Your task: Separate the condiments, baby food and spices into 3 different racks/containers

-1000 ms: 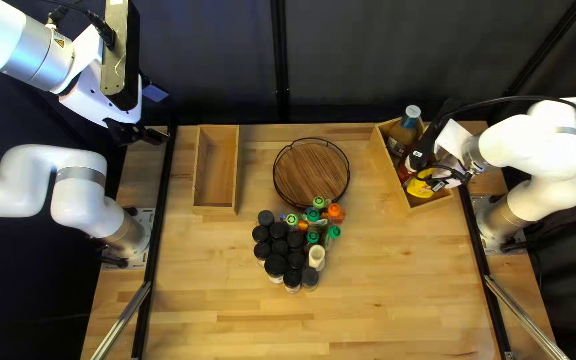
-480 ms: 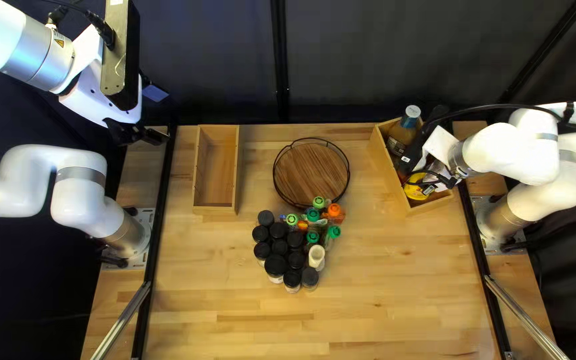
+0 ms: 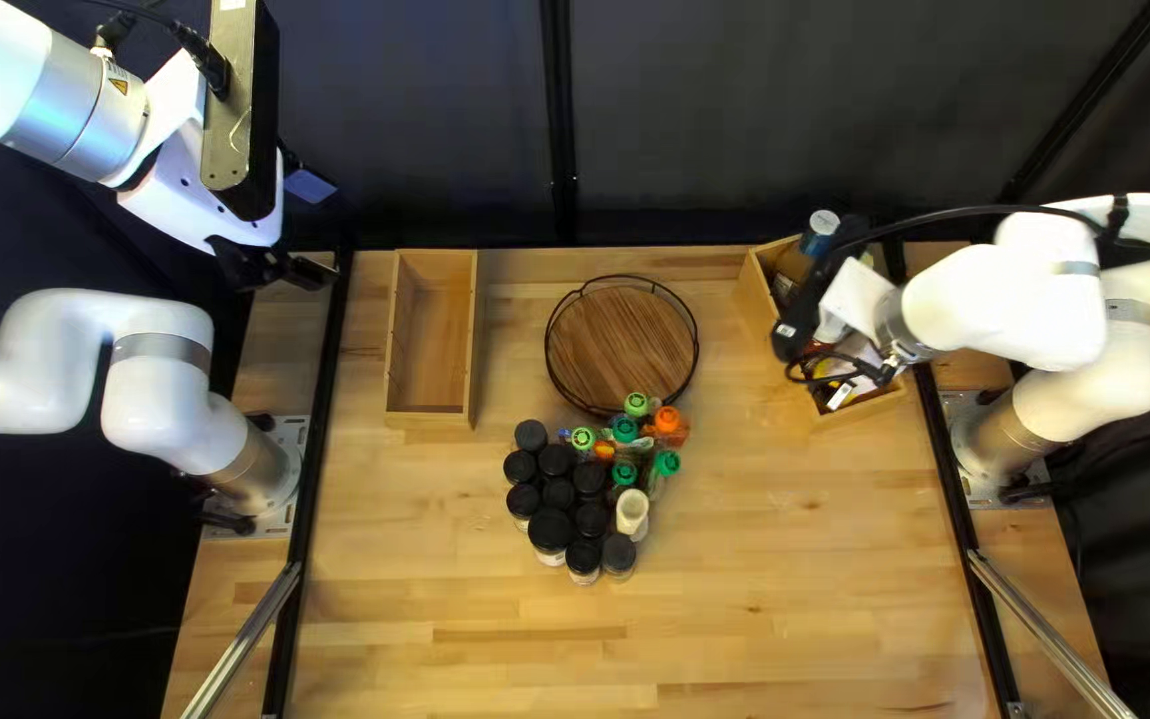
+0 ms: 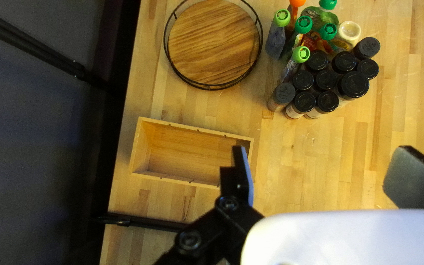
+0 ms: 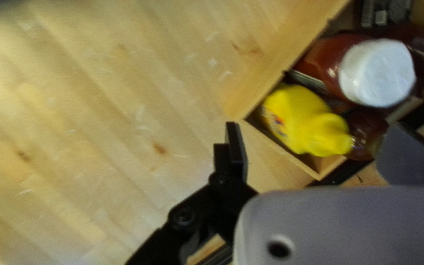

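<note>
Right gripper (image 5: pixel 313 126), wide and empty, hung by the box (image 3: pixel 764 328), nearer than the left gripper (image 4: pixel 321 147) to the upright pouches (image 4: pixel 275 38), leftward in the top left view.

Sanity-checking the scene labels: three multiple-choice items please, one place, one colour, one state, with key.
1. Where is the yellow bottle?
A) on the round tray
B) among the black-lidded jars
C) in the box at the top left view's right

2. Colour of the cap on the red bottle beside it?
A) green
B) white
C) black

3. Left gripper?
A) open
B) shut on a jar
C) shut on a bottle

Key:
1 C: the right wrist view shows it inside the box walls.
2 B: the cap shows white there.
3 A: its fingers stand wide apart in its wrist view, nothing held.
</note>
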`<action>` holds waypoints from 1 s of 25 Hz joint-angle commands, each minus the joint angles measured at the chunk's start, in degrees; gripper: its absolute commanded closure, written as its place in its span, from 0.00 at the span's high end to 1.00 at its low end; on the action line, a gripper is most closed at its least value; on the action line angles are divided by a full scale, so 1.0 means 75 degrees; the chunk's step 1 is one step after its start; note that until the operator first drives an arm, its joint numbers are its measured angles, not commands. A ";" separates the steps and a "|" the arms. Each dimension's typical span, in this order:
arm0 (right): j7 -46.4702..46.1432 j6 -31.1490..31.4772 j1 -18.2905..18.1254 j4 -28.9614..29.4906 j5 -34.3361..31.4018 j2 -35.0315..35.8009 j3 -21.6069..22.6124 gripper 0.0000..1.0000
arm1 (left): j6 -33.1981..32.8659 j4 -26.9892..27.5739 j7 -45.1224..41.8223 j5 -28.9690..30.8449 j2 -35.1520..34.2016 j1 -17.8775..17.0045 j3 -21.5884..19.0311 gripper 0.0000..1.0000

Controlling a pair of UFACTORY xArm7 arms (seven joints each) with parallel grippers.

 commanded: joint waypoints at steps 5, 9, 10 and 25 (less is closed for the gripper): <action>-0.1049 -0.0218 0.0459 0.1783 -0.0270 -0.1961 0.0581 1.00 | 0.0000 0.0000 0.0000 0.0000 0.0000 0.0000 0.0000 1.00; -0.1886 -0.0237 0.0598 0.2331 -0.0563 -0.2549 0.0706 1.00 | 0.0000 0.0000 0.0000 0.0000 0.0000 0.0000 0.0000 1.00; -0.2192 -0.0261 0.0627 0.2456 -0.0676 -0.2688 0.0724 1.00 | 0.0000 0.0000 0.0000 0.0000 0.0000 0.0000 0.0000 1.00; -0.3904 -0.0638 0.0756 0.2864 -0.1837 -0.3461 0.0914 1.00 | 0.0000 0.0000 0.0000 0.0000 0.0000 0.0000 0.0000 1.00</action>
